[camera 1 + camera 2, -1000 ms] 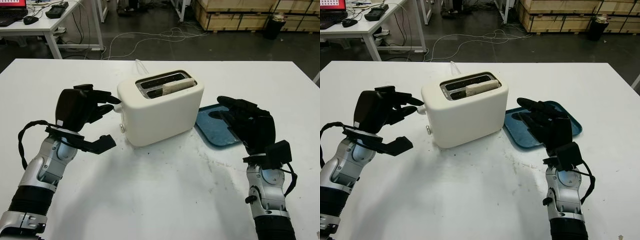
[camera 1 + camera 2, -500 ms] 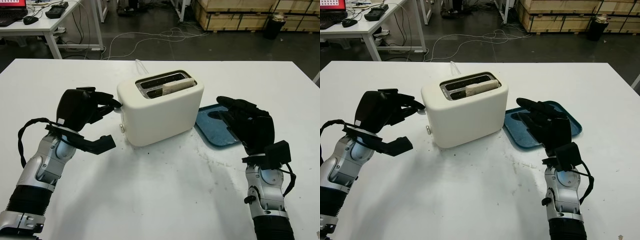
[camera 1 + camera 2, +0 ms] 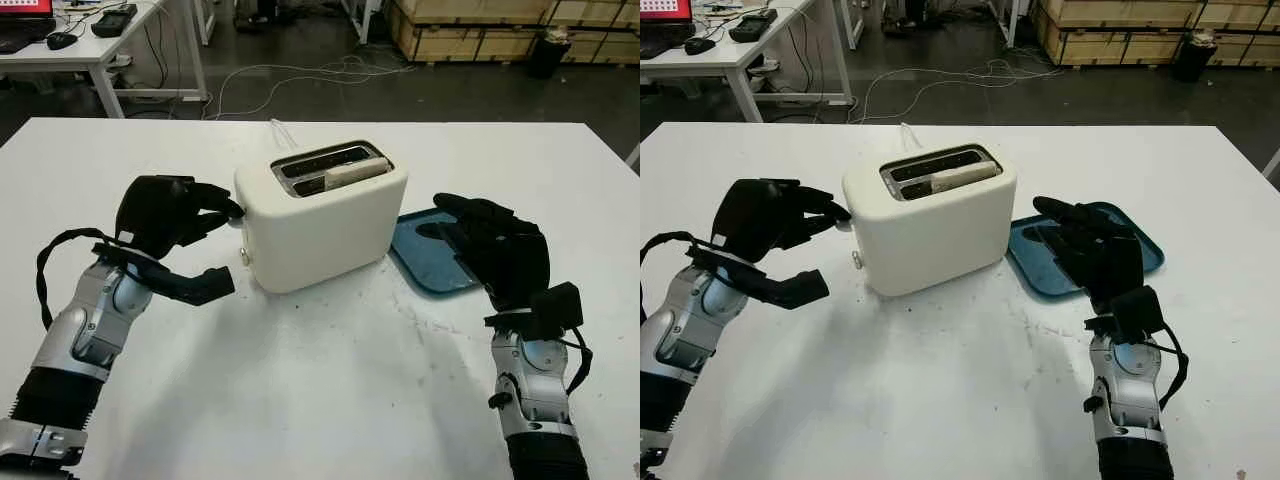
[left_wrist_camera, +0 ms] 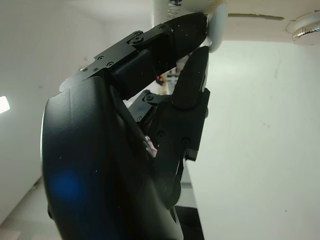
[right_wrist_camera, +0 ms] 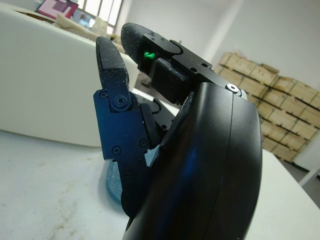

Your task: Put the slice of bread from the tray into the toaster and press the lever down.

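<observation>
Bright even overhead light, soft shadows under arms, close wrist views mostly sharp

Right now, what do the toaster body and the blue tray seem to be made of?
The toaster body looks like cream plastic with a smooth matte finish: rounded moulded corners, soft even shading; painted metal cannot be ruled out. Its slot rim looks like shiny metal. The tray looks like dark blue moulded plastic with a raised rounded rim, its surface mottled and speckled, perhaps worn.

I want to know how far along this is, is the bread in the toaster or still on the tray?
In the toaster: the bread sits in one top slot, and the blue tray holds no slice.
</observation>
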